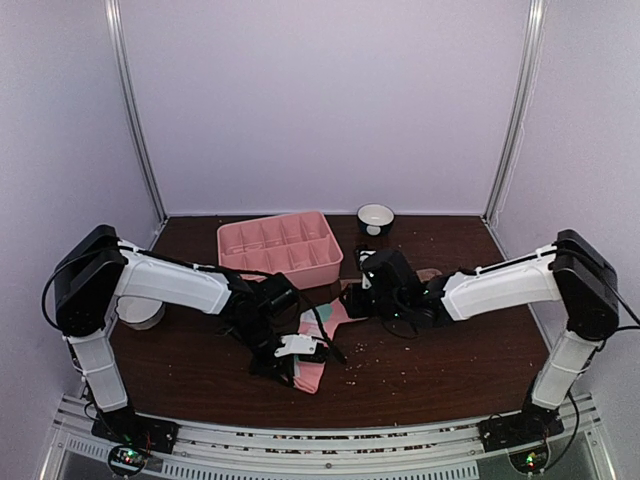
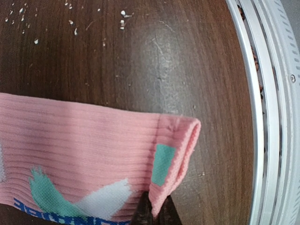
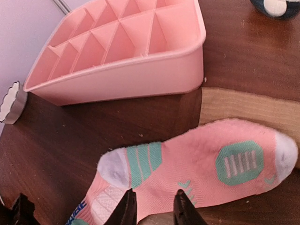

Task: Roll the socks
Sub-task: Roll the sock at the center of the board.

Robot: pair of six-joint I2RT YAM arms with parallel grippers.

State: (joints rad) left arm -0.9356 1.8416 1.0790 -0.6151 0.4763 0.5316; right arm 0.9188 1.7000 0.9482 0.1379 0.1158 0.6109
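The pink sock (image 1: 318,350) lies flat in mid-table, with teal and white patches. Its toe end rests on the tan-brown sock (image 3: 243,105), which shows as a strip beside the tray and also by the right arm (image 1: 428,274). My left gripper (image 2: 154,212) is shut on the folded cuff edge of the pink sock (image 2: 84,145), near the table's front rail. My right gripper (image 3: 154,206) stands open over the pink sock (image 3: 201,159) by its heel. Its two fingertips (image 3: 126,206) are spread apart above the flat fabric at the sock's near edge.
A pink compartmented tray (image 1: 280,246) stands behind the socks, close to the right gripper (image 1: 352,300). A dark bowl (image 1: 375,217) sits at the back, and a white fluted cup (image 1: 140,313) at the left. Crumbs dot the wood. A metal rail (image 2: 267,122) runs along the front edge.
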